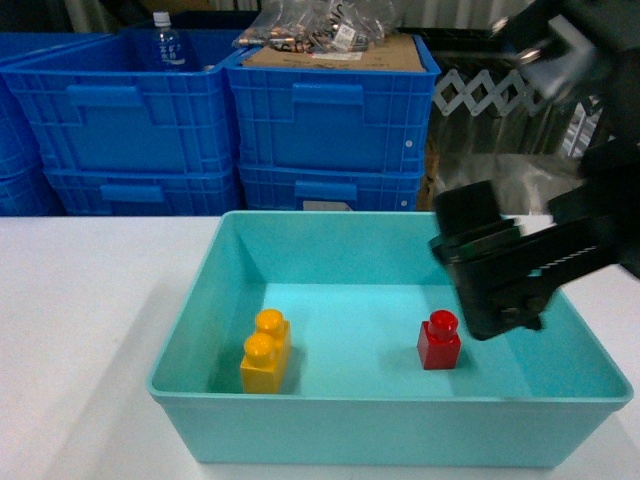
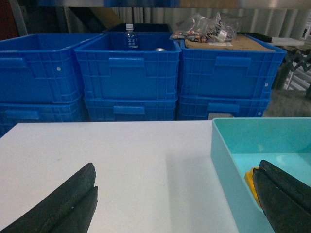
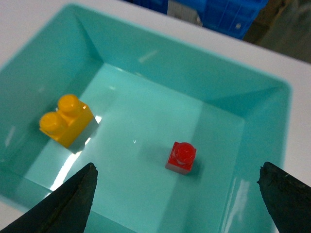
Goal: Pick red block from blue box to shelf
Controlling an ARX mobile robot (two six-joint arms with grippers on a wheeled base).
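One turquoise tub (image 1: 300,250) on the worktop (image 1: 90,310). Inside the tub: one red single-stud brick (image 1: 439,341), one yellow two-stud brick (image 1: 266,352). Behind the tub: at least five dark blue ribbed crates (image 1: 330,115), one water bottle (image 1: 167,42), one heap of clear bags (image 1: 320,25).

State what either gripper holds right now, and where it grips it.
Nothing is held. The right gripper hangs open above the red block in the blue box; the left gripper is open and empty over the table.
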